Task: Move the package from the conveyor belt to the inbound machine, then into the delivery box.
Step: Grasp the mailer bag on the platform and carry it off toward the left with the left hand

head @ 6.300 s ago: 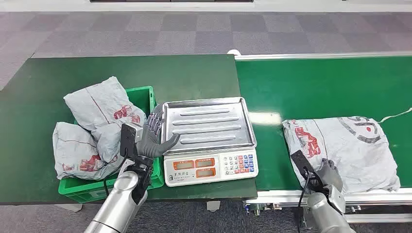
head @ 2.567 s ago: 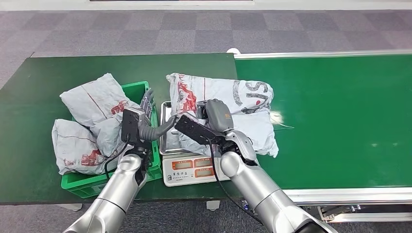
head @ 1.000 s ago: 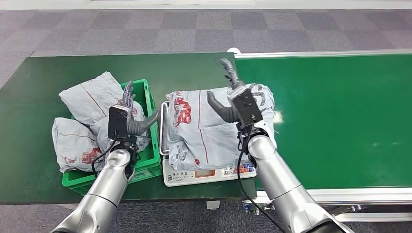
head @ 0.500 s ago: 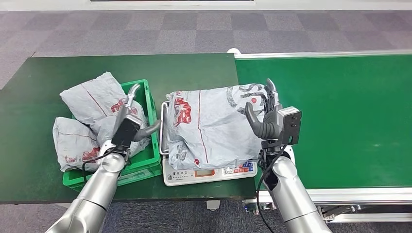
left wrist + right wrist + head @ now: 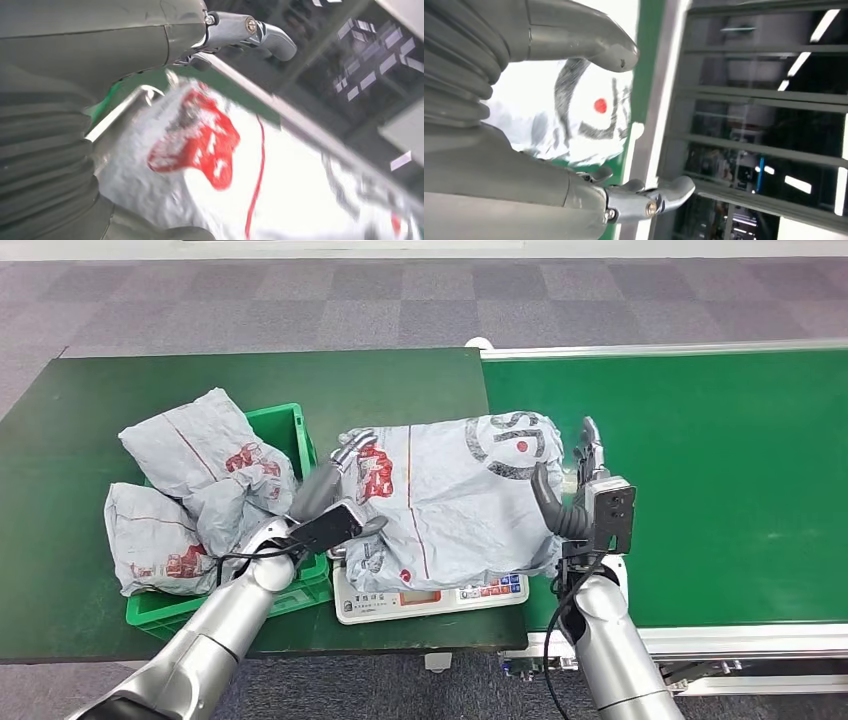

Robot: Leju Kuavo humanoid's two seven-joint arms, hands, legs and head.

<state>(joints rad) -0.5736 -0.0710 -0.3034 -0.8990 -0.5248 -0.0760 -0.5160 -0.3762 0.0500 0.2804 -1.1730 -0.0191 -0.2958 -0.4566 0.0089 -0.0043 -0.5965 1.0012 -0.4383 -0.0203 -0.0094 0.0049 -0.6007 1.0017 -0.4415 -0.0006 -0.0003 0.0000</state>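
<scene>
The package (image 5: 450, 500) covers the scale's pan (image 5: 430, 595), with one hand close at each side. The green crate (image 5: 290, 430) is heaped with parcels (image 5: 195, 490). The conveyor belt (image 5: 720, 460) lies bare.

a dark green table (image 5: 400, 380) carries a green crate (image 5: 290, 430) of grey packages at left and a scale (image 5: 430, 598) at its near right edge. the green conveyor belt (image 5: 700, 440) adjoins its right side.

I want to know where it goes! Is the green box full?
Full: the green plastic crate holds crumpled grey mail bags heaped above its rim, spilling over its far side.
</scene>
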